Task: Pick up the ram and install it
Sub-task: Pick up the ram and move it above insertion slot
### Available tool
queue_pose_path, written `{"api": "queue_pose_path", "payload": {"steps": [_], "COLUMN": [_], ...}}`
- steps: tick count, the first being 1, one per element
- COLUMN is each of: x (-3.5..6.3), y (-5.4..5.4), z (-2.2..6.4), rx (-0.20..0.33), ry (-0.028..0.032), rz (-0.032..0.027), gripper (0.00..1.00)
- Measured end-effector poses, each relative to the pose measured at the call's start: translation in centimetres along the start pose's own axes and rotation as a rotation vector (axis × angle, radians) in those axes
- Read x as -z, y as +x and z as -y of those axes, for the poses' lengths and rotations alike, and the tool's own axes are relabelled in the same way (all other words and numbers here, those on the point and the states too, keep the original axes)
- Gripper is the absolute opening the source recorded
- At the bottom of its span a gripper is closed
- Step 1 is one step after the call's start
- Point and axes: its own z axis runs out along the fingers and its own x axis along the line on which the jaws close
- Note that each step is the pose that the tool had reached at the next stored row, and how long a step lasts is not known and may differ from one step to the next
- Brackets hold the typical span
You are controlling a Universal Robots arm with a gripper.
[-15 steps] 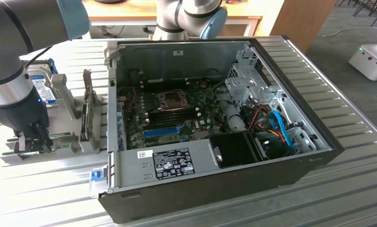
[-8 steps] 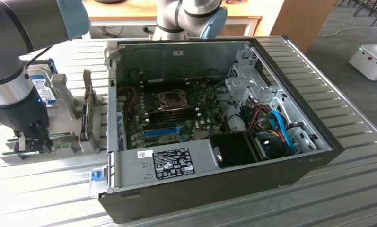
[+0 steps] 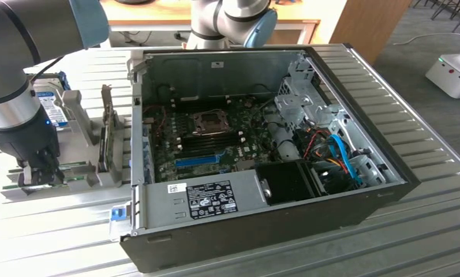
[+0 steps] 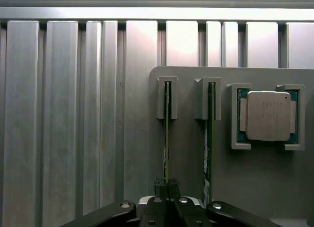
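Two thin green ram sticks stand on edge in a grey holder (image 4: 189, 153). In the wrist view my gripper (image 4: 167, 186) is shut on the middle of one ram (image 4: 166, 133), its dark pads pressed against both faces. The other ram (image 4: 208, 138) stands free in the neighbouring slot. In the exterior view the gripper (image 3: 38, 176) reaches down to the holder (image 3: 75, 183) at the exterior view's left, beside the open computer case (image 3: 253, 144).
A silver processor (image 4: 268, 115) sits in a bracket on the holder beside the sticks. A hard drive with a blue label (image 3: 56, 109) stands behind my arm. Inside the case lie the motherboard, a blue slot (image 3: 195, 160) and cables. A ribbed metal table (image 3: 414, 219) carries everything.
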Motion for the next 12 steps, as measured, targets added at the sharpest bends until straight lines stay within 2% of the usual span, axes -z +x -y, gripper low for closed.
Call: {"api": "queue_pose_path", "payload": {"steps": [12], "x": [0.0], "y": [0.0], "z": [0.0], "rx": [0.0], "ry": [0.0], "rz": [-0.0001], "gripper": [0.12]}}
